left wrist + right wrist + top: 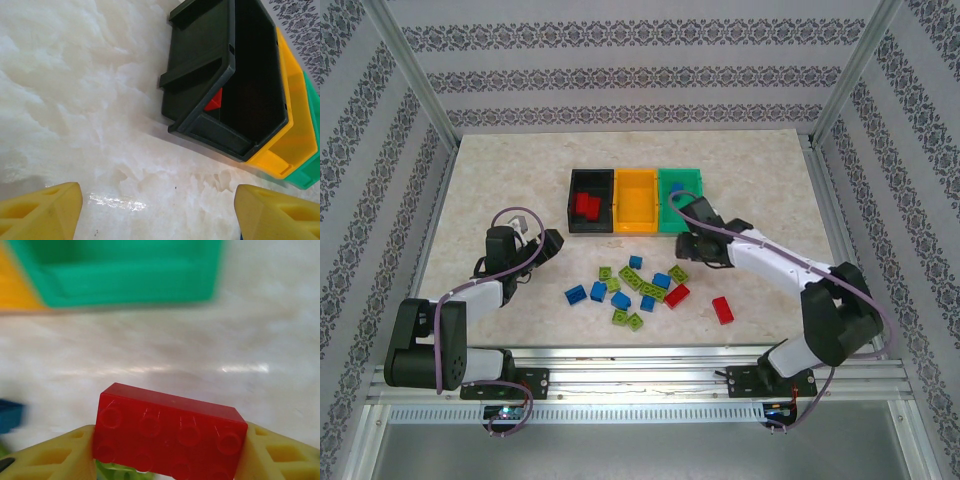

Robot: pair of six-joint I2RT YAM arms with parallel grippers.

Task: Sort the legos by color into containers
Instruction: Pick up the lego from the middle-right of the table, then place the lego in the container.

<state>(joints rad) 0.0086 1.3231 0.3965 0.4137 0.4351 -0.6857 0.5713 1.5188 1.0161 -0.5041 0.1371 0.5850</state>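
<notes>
Red in the grip: clamps a red brick (pixel 170 432) crosswise between the yellow fingers (pixel 45 457) of the right gripper (pixel 167 455), studs facing the wrist camera, just short of the green bin (pixel 125 285). Holds the left gripper (pixel 157 215) wide apart, gripping nothing, above bare worktop (pixel 75 100) left of the black bin (pixel 200 50). Shows red bricks (pixel 586 205) in the black bin, a blue brick (pixel 677 188) in the green bin, and the yellow bin (pixel 636 225) between, all three touching in a row. Finds loose bricks (pixel 630 285), blue, green and red, scattered on the worktop nearer the arms.
</notes>
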